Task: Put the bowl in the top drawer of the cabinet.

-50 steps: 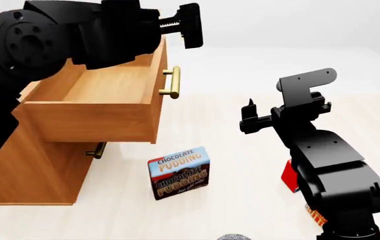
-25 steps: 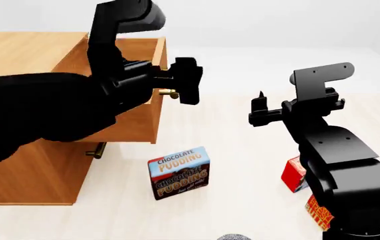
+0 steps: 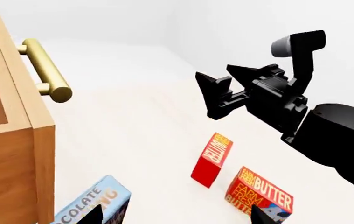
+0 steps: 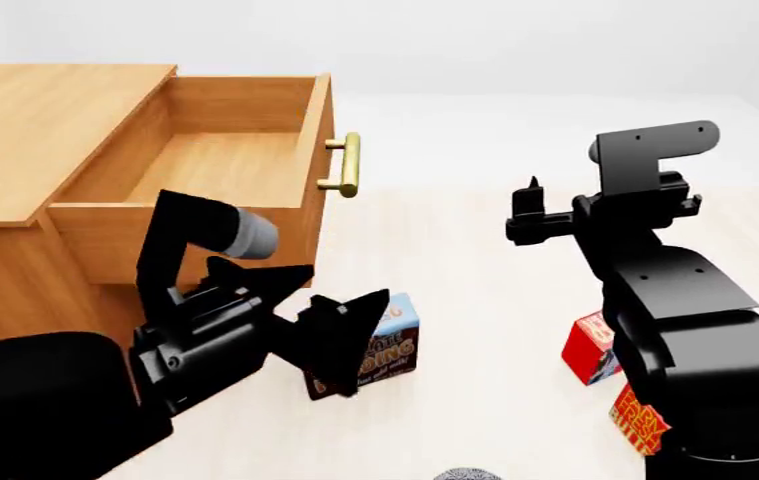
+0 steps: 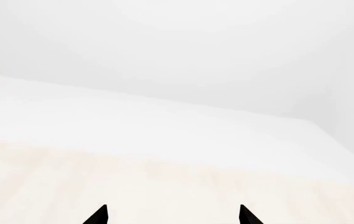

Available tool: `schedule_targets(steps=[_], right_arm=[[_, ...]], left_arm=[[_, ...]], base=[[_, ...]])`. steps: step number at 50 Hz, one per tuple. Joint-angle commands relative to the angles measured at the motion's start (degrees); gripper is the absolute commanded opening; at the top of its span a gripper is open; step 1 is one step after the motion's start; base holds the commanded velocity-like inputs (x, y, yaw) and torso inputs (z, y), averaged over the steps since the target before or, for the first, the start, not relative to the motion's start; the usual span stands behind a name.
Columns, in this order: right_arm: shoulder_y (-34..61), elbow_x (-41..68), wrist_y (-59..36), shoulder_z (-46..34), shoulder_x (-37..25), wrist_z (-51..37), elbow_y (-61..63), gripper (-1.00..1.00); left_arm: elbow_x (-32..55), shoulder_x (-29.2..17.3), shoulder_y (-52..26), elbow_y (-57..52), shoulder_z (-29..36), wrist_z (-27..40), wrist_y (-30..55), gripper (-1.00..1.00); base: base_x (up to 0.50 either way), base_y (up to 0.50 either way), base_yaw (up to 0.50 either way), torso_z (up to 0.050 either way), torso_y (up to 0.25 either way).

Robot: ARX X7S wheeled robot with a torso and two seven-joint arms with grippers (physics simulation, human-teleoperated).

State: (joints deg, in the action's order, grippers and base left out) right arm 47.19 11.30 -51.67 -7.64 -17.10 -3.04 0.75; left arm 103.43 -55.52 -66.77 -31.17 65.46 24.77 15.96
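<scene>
**Top drawer open, both pincers empty, bowl partly in view**

The cabinet (image 4: 32, 130) stands at the left of the pale tabletop (image 4: 459, 260) in the head view; its top drawer (image 4: 206, 165) is pulled out, the inside bare wood, the brass bar handle (image 4: 342, 165) on its front; the lower drawer's small handle (image 4: 195, 298) is hidden behind the left arm; the bowl shows partly at the bottom edge of the head view, right of centre.

The left pincer (image 4: 332, 335) hangs low in front of the cabinet, below the drawer front, its fingers spread wide and holding nothing; it partly covers the chocolate pudding box (image 4: 393, 345) standing behind it; the left wrist view shows its two fingertips well apart.

The right pincer (image 4: 529, 215) is raised over bare tabletop, well apart from the cabinet; its fingertips stand wide apart in the right wrist view, empty; near the right arm lie a red box (image 3: 213, 158) and a butter box (image 3: 260, 193), close together.
</scene>
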Motion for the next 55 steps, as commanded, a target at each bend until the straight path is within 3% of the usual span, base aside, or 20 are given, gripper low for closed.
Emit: schedule_targets(steps=[1, 20, 55], right_arm=[[0.05, -0.15, 0.48, -0.06, -0.26, -0.37, -0.66, 1.00], [0.58, -0.49, 3.00, -0.86, 0.08, -0.38, -4.61, 1.00], [0.85, -0.03, 4.19, -1.58, 0.46, -0.61, -6.09, 1.00]], left_arm=[[-3.87, -0.64, 6.81, -1.25, 2.37, -4.70, -1.63, 1.00], [-8.14, 7.72, 13.05, 11.66, 8.76, -10.05, 0.35, 1.00], [-6.97, 16.53, 18.17, 21.91, 13.54, -18.65, 3.11, 1.00]], base=[[0.00, 0.00, 0.00, 0.000, 0.000], [0.00, 0.00, 0.00, 0.000, 0.000], [0.00, 0.00, 0.00, 0.000, 0.000]])
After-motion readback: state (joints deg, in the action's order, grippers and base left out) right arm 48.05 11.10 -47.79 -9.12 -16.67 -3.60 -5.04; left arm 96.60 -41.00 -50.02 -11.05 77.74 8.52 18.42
